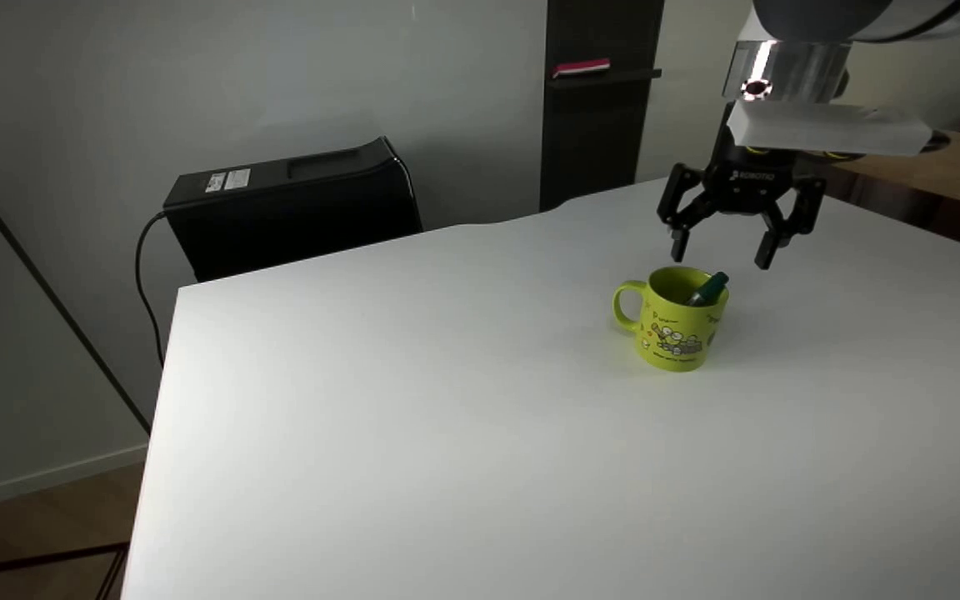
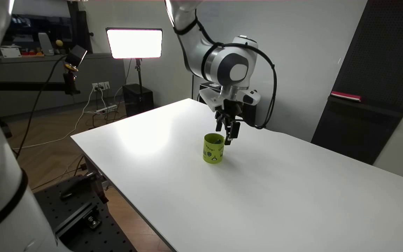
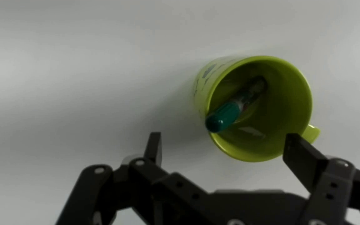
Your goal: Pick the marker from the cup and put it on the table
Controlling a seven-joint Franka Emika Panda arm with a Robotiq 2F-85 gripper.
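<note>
We see a slim green-capped marker, long axis tilted, cap up, in a round lime-green mug; black end effector spread.

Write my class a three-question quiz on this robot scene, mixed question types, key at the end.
1. Fill the gap: the marker leans inside the cup with its ..... end uppermost.
2. The fingers are: (a) shut on the marker; (b) apart, holding nothing; (c) shut and empty.
3. True or false: the cup lies on its side.

Key: 1. green; 2. (b); 3. false, it stands upright on the table.
</note>
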